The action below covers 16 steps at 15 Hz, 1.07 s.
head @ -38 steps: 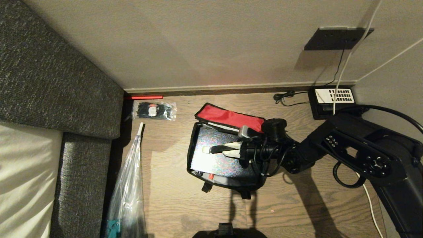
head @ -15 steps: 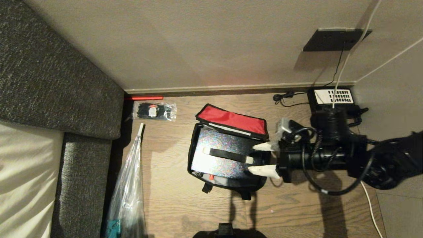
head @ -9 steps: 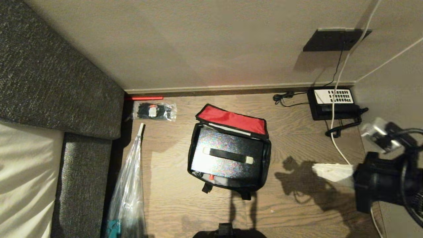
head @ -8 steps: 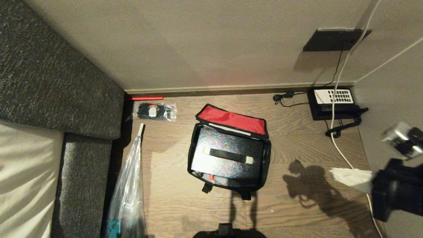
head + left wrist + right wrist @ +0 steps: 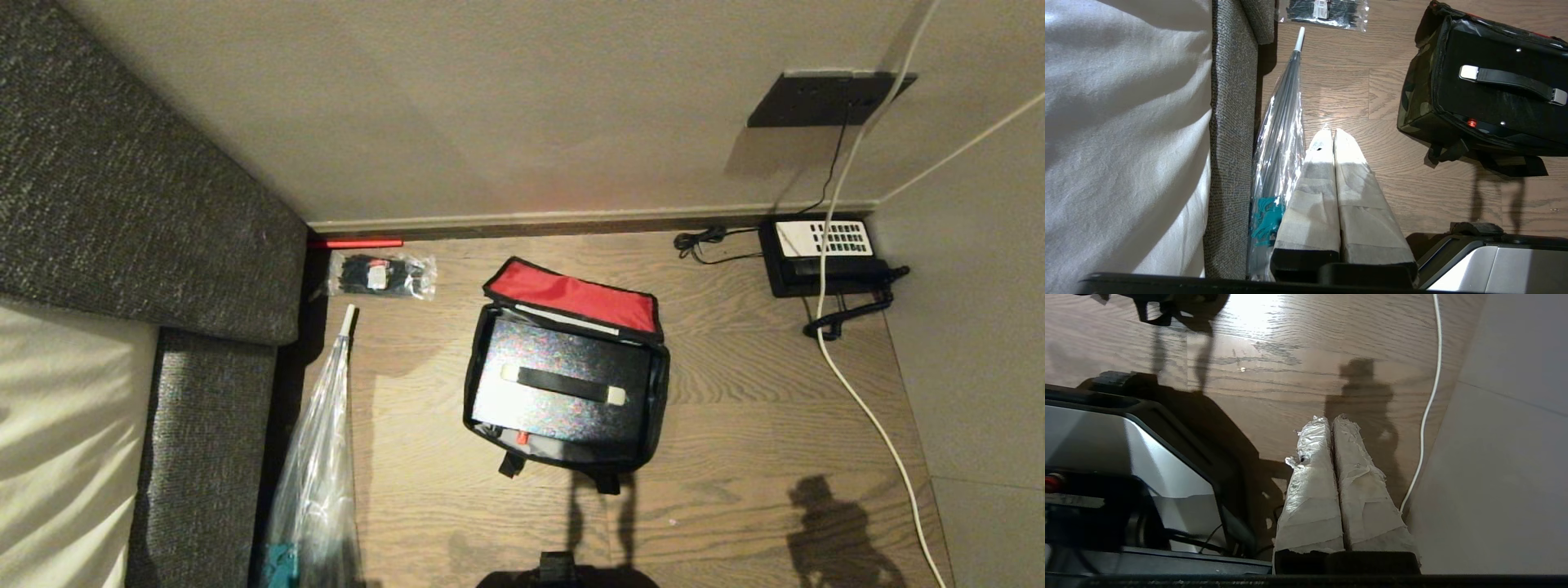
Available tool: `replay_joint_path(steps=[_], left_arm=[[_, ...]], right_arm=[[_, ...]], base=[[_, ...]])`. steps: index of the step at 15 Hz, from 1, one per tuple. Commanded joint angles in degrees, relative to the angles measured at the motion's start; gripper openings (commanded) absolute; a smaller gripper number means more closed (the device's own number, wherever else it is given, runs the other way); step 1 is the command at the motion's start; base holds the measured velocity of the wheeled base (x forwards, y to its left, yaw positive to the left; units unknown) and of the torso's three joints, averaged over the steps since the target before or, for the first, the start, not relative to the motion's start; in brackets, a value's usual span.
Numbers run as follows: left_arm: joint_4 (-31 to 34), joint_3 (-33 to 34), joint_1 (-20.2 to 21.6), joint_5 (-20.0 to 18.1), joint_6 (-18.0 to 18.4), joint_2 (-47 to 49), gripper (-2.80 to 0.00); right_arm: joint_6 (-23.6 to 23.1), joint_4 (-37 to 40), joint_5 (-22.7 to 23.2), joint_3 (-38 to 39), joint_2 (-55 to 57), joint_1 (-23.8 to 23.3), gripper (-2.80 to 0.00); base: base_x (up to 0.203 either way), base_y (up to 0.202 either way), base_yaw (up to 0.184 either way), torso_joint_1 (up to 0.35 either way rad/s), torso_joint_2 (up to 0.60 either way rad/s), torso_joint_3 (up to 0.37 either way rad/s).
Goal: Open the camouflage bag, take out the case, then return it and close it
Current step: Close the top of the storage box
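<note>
The camouflage bag (image 5: 480, 359) (image 5: 1412, 94) lies open on the wooden floor, its red-lined lid (image 5: 571, 296) folded back toward the wall. The black case (image 5: 563, 384) (image 5: 1494, 90) sits inside it, black handle strap on top and a small red mark on its near side. Neither arm shows in the head view. My right gripper (image 5: 1331, 418) is shut and empty over bare floor beside the robot's base, far from the bag. My left gripper (image 5: 1329, 131) is shut and empty too, parked over the floor between the plastic-wrapped umbrella and the bag.
A sofa (image 5: 122, 245) fills the left side. A wrapped umbrella (image 5: 322, 457) and a clear packet of black ties (image 5: 380, 273) lie beside it. A black telephone (image 5: 820, 253) sits at the back right, with a white cable (image 5: 865, 408) trailing across the floor.
My right arm has pulled back from the case to the right and out of the head view, and its gripper went from open to shut. Bag and case have not moved.
</note>
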<state>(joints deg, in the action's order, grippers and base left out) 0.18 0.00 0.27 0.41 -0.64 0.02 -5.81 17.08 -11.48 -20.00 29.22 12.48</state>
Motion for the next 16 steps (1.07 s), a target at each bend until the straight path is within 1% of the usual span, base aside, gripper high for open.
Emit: replay_joint_path(steps=[1,6,8,9,11,12,13,15,16], left_arm=[[0.0,0.2,0.0,0.0,0.0,-0.1,-2.80],[0.0,0.2,0.0,0.0,0.0,-0.1,-2.80],[0.0,0.2,0.0,0.0,0.0,-0.1,-2.80],[0.0,0.2,0.1,0.0,0.0,-0.1,-2.80],[0.0,0.2,0.1,0.0,0.0,-0.1,-2.80],[0.0,0.2,0.1,0.0,0.0,-0.1,-2.80],[0.0,0.2,0.0,0.0,0.0,-0.1,-2.80],[0.0,0.2,0.0,0.0,0.0,-0.1,-2.80],[0.0,0.2,0.0,0.0,0.0,-0.1,-2.80]], right_arm=[[-0.2,2.0,-0.3,3.1,-5.2,-2.0,-2.80],[-0.7,6.0,-0.2,5.1,-7.4,-3.7,-2.80],[0.1,4.5,0.5,5.6,-8.2,-3.9,-2.80],[0.5,2.3,1.8,6.3,-8.8,-4.5,-2.80],[0.2,-3.7,5.8,10.7,-11.2,-6.1,-2.80],[-0.2,-8.5,7.2,14.5,-12.0,-6.9,-2.80],[-0.2,-13.3,8.1,16.6,-12.5,-7.6,-2.80],[-0.7,-16.2,9.3,17.9,-12.8,-7.9,-2.80],[-0.7,-18.1,10.7,18.7,-12.8,-7.9,-2.80]], base=[[0.000,0.000,0.000,0.000,0.00,0.000],[0.000,0.000,0.000,0.000,0.00,0.000],[0.000,0.000,0.000,0.000,0.00,0.000],[0.000,0.000,0.000,0.000,0.00,0.000],[0.000,0.000,0.000,0.000,0.00,0.000],[0.000,0.000,0.000,0.000,0.00,0.000],[0.000,0.000,0.000,0.000,0.00,0.000],[0.000,0.000,0.000,0.000,0.00,0.000],[0.000,0.000,0.000,0.000,0.00,0.000]])
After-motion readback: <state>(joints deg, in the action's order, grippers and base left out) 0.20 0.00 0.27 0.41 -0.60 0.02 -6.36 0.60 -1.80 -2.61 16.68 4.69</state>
